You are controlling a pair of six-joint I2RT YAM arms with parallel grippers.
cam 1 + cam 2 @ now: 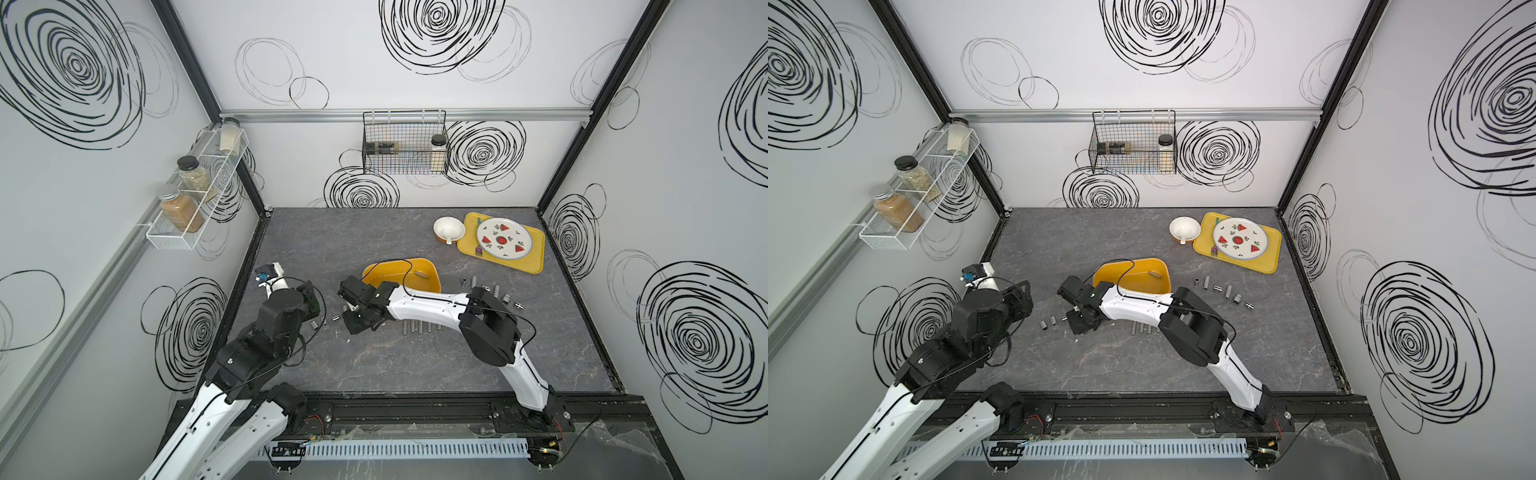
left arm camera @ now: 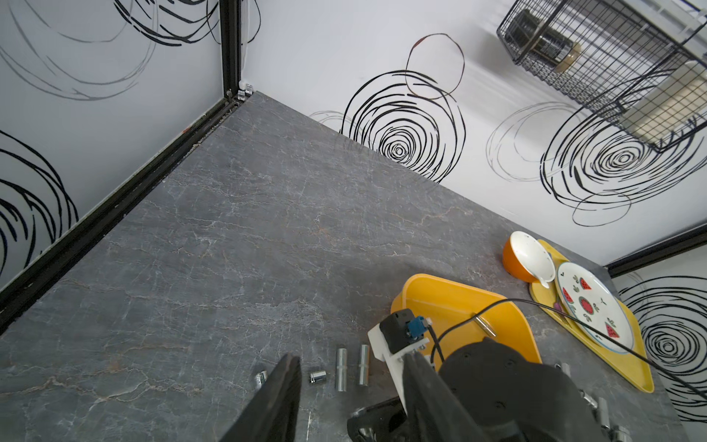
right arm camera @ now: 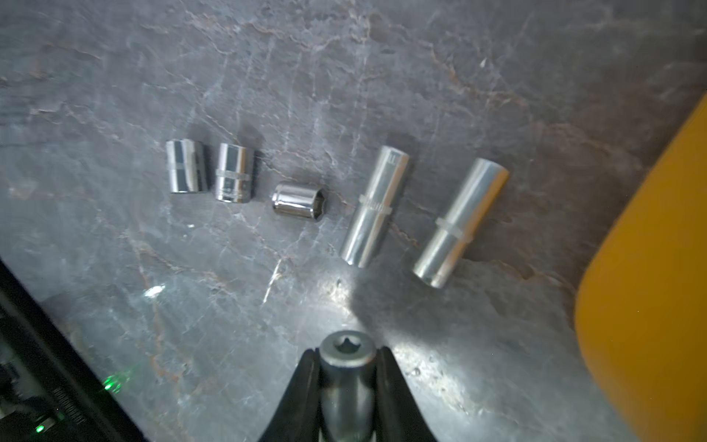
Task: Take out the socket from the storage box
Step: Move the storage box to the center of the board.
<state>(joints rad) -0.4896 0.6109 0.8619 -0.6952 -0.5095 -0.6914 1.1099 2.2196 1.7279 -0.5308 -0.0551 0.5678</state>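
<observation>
The storage box (image 1: 395, 272) (image 1: 1129, 276) is a deep yellow-orange tub in the middle of the table. One socket (image 1: 422, 274) (image 2: 485, 325) lies inside it. My right gripper (image 3: 347, 354) hovers low over the table just left of the tub, shut on a dark steel socket (image 3: 346, 382) that points out between the fingers. Below it, several chrome sockets (image 3: 299, 201) lie in a row, and the tub's wall (image 3: 650, 287) stands beside them. My left gripper (image 2: 352, 358) hangs at the table's left side, open with nothing between its fingers.
More sockets lie in a row under the right arm (image 1: 415, 328) and right of the tub (image 1: 490, 291). A flat yellow tray (image 1: 534, 249) with a plate, and a bowl (image 1: 449, 230), stand at the back right. A wire basket (image 1: 405, 143) hangs on the back wall.
</observation>
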